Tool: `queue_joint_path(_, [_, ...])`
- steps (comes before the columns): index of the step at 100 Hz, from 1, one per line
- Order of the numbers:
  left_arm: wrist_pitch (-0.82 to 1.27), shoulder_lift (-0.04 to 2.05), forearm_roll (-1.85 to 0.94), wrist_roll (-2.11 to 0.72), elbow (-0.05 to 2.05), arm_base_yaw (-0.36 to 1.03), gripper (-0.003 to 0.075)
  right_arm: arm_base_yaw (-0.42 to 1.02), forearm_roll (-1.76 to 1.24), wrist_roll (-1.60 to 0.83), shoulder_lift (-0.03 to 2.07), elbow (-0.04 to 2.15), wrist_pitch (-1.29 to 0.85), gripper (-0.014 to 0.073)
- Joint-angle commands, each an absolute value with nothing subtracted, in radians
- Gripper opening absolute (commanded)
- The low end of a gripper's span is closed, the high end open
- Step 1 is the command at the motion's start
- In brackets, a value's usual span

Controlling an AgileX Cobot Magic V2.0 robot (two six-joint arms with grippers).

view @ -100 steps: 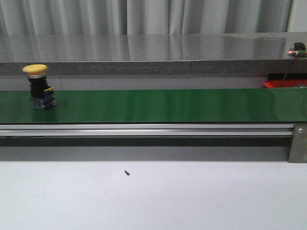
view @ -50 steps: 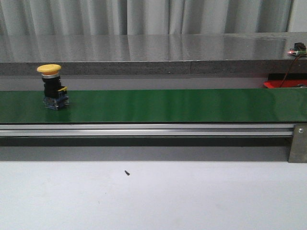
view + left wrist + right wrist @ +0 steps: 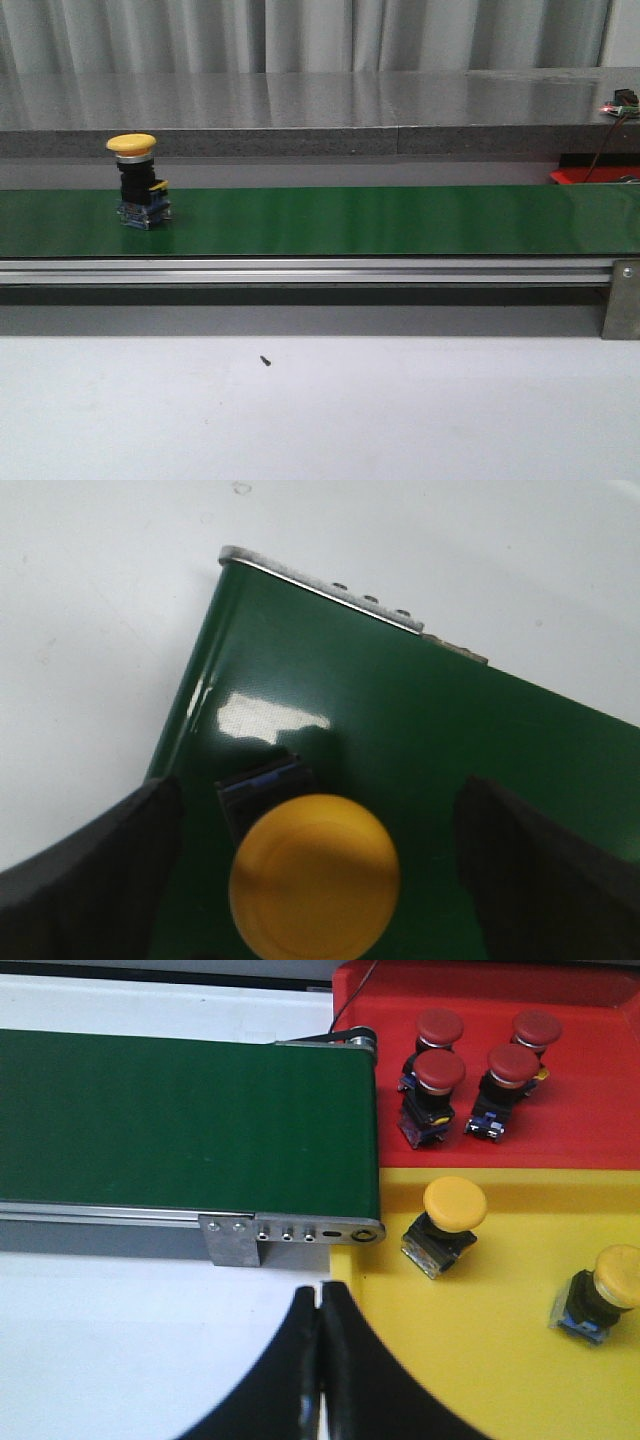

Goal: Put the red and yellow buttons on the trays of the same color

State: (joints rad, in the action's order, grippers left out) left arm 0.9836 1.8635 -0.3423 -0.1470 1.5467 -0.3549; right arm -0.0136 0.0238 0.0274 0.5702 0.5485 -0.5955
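Jaws: left gripper [image 3: 315, 880] spread wide, its pads either side of a yellow button [image 3: 139, 183] without touching; right gripper [image 3: 319, 1360] closed on nothing, fingertips together. Button stands upright on the green conveyor belt [image 3: 380, 220], toward its left end. Red tray [image 3: 590, 1090] holds four red buttons [image 3: 440, 1072]; yellow tray [image 3: 500, 1360] holds two yellow ones, all beyond the belt's right end.

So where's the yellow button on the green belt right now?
In the front view the yellow button stands upright near the left end of the green belt; the left wrist view shows it between the open left gripper's fingers.
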Motion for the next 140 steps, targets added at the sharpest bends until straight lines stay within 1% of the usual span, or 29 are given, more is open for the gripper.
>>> queue_joint_path(1, [0.969,1.782,-0.369,-0.15,1.576,-0.35,0.0554,-0.015,0.025,0.028,0.569,0.574,-0.526,-0.0067])
queue_joint_path(18, [0.981,1.698,-0.335,-0.15,1.576,-0.35,0.0549,-0.015,0.025,0.028,0.569,0.574,-0.526,-0.0067])
queue_joint_path(27, [0.99,1.64,-0.335,-0.167,1.576,-0.339,0.0498,-0.015,0.025,0.028,0.569,0.574,-0.526,-0.0067])
queue_joint_path(32, [0.999,1.608,-0.335,-0.171,1.576,-0.327,0.044,-0.015,0.025,0.028,0.569,0.574,-0.526,-0.0067])
queue_joint_path(39, [1.004,1.567,-0.33,-0.172,1.576,-0.302,0.0316,-0.015,0.025,0.028,0.569,0.574,-0.526,-0.0067])
queue_joint_path(44, [1.009,1.54,-0.318,-0.172,1.576,-0.279,0.0188,-0.015,0.025,0.028,0.569,0.574,-0.526,-0.0067])
queue_joint_path(46, [1.011,1.53,-0.312,-0.172,1.576,-0.269,0.0155,-0.015,0.025,0.028,0.569,0.574,-0.526,-0.0067])
queue_joint_path(51, [1.019,1.506,-0.297,-0.172,1.576,-0.244,0.0026,-0.015,0.025,0.028,0.569,0.574,-0.526,-0.0067])
queue_joint_path(54, [1.021,1.494,-0.29,-0.172,1.574,-0.228,-0.0019,-0.015,0.025,0.028,0.569,0.574,-0.526,-0.0067])
queue_joint_path(72, [1.003,1.417,-0.278,-0.172,1.52,-0.122,-0.002,-0.015,0.025,0.028,0.569,0.574,-0.526,-0.0067])
queue_joint_path(90, [0.915,1.31,-0.226,-0.162,1.378,-0.013,-0.002,-0.015,0.025,0.028,0.569,0.574,-0.526,-0.0067])
queue_joint_path(100, [0.859,1.239,-0.207,-0.14,1.289,0.025,-0.002,-0.015,0.025,0.028,0.569,0.574,-0.526,-0.0067])
queue_joint_path(112, [0.811,1.152,-0.207,-0.138,1.174,0.046,-0.002,-0.015,0.025,0.028,0.569,0.574,-0.526,-0.0067])
queue_joint_path(140, [0.715,0.905,-0.209,-0.138,0.932,0.046,-0.002,-0.015,0.025,0.028,0.569,0.574,-0.525,-0.0067])
